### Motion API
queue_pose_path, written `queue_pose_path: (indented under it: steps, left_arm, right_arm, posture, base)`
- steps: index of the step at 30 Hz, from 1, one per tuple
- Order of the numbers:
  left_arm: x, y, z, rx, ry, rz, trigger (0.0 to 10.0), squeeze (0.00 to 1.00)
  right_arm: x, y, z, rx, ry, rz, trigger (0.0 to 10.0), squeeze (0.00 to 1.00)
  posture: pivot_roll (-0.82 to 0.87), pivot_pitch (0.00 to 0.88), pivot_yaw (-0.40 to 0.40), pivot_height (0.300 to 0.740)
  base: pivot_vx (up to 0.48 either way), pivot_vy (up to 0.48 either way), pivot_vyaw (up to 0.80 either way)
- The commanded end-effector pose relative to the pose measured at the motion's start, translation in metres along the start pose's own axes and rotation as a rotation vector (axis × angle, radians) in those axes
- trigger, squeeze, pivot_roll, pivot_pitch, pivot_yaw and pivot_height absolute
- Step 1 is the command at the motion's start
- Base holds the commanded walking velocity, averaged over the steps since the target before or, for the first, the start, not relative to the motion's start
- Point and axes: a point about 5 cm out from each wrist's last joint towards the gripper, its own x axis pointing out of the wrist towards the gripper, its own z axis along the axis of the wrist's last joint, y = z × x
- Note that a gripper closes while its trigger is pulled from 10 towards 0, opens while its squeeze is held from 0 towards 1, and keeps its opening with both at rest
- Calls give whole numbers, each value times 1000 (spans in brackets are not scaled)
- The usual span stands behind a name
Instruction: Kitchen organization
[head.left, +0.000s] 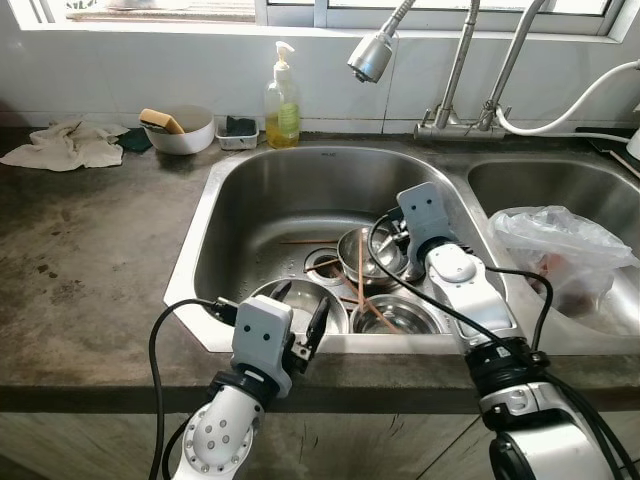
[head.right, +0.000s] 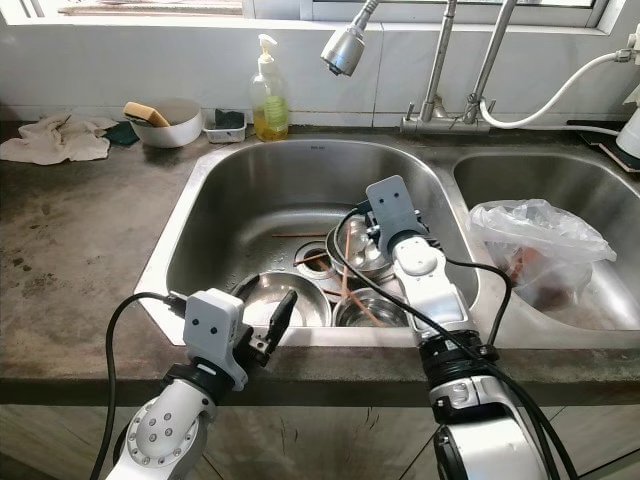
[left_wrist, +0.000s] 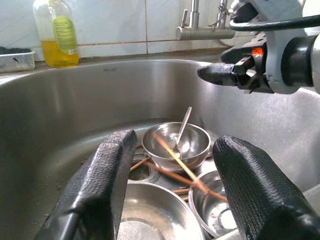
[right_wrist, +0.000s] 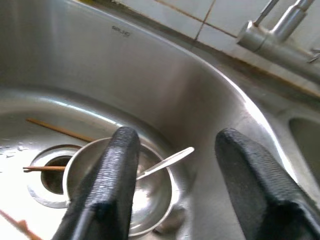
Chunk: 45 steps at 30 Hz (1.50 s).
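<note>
At the near edge of the countertop (head.left: 90, 260), the left gripper (head.left: 300, 335) hovers over the front rim of the left sink basin (head.left: 300, 180), its fingers (left_wrist: 100, 185) spread wide and holding nothing. Just beyond it, three steel bowls lie in the basin: a large bowl (head.left: 300, 300) at the near left, a smaller near-right bowl (head.left: 395, 318) beside it, and a far bowl (right_wrist: 120, 185) behind them next to the drain (right_wrist: 50, 175). A spoon (left_wrist: 182, 127) leans inside the far bowl, and wooden chopsticks (left_wrist: 175, 160) lie slanted across the bowls, with another chopstick (right_wrist: 57, 129) flat on the basin floor farther back.

The right gripper (right_wrist: 172, 170) is held nearly level above the basin, over the far bowl, fingers (right_wrist: 112, 175) wide apart and empty, both well above the spoon's handle without touching it.

To the right, the second sink basin (head.left: 540, 180) holds a crumpled clear plastic bag (head.left: 555, 245). Far along the back ledge stand a yellow soap bottle (head.left: 282, 105), a small dark tray (head.left: 238, 130), and a white bowl (head.left: 185, 135) with a sponge (head.left: 160, 120) in it. A pale cloth (head.left: 65, 145) lies crumpled at the far left of the countertop. A spray faucet head (head.left: 370, 55) hangs above the left basin, its pipes (head.left: 480, 70) rising at the far right by a white hose (head.left: 580, 105).
</note>
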Motion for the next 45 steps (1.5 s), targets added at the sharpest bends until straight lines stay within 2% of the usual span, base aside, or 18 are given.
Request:
queue_pose_path:
  steps: [1,3,6,7,9,10,11,12,14,15,16,18,21,25,35,38,45]
  left_arm:
    - [1,0,4,12,-12,-1,10000,0]
    - [3,1,4,14,-14,2,10000,0]
    - [3,1,4,15,-15,2,10000,0]
    - [4,2,4,17,-16,3,10000,0]
    - [4,2,4,17,-16,3,10000,0]
    - [6,3,4,19,-20,3,10000,0]
    - [6,3,4,19,-20,3,10000,0]
    - [7,3,4,22,-25,2,10000,0]
    - [7,3,4,22,-25,2,10000,0]
    - [10,6,5,30,-35,1,10000,0]
    - [10,6,5,30,-35,1,10000,0]
    - [12,8,5,35,-42,-2,10000,0]
    - [12,8,5,35,-42,-2,10000,0]
    - [16,8,6,36,-55,-10,10000,0]
    - [16,9,5,30,-60,-14,10000,0]
    - [14,9,2,22,-50,-19,10000,0]
    - [6,5,-2,9,-31,-68,10000,0]
  right_arm:
    - [-7,-2,14,-17,-103,-20,10000,0]
    - [-17,-5,23,4,-181,-48,10000,0]
    - [-22,-7,26,22,-211,-62,10000,0]
    - [-29,-9,29,40,-246,-78,10000,0]
    - [-29,-9,29,40,-246,-78,10000,0]
    - [-39,-11,31,60,-278,-90,10000,0]
    - [-39,-11,31,60,-278,-90,10000,0]
    - [-51,-14,32,89,-307,-101,10000,0]
    - [-51,-14,32,89,-307,-101,10000,0]
    - [-73,-17,33,138,-353,-109,10000,0]
    - [-73,-17,33,138,-353,-109,10000,0]
    - [-90,-11,31,169,-371,-96,10000,0]
    - [-90,-11,31,169,-371,-96,10000,0]
    - [-107,-4,19,214,-354,-109,10000,0]
    - [-129,2,2,283,-306,-123,10000,0]
    - [-141,5,-10,302,-258,-118,10000,0]
    - [-153,6,-17,283,-230,-75,10000,0]
  posture:
    - [64,95,-70,740]
    - [59,85,-69,740]
    - [58,82,-68,740]
    - [54,70,-67,740]
    - [54,70,-67,740]
    - [47,54,-67,740]
    - [47,54,-67,740]
    - [46,44,-65,740]
    - [46,44,-65,740]
    - [31,20,-56,740]
    - [31,20,-56,740]
    - [22,2,-50,740]
    - [22,2,-50,740]
    - [19,0,-41,740]
    - [11,0,-35,740]
    - [9,0,-26,740]
    - [3,0,-23,740]
  base:
    - [0,0,0]
    - [0,0,0]
    - [0,0,0]
    - [0,0,0]
    - [0,0,0]
    - [0,0,0]
    - [0,0,0]
    - [0,0,0]
    - [0,0,0]
    - [0,0,0]
    - [0,0,0]
    - [0,0,0]
    - [0,0,0]
    - [0,0,0]
    - [0,0,0]
    - [0,0,0]
    - [0,0,0]
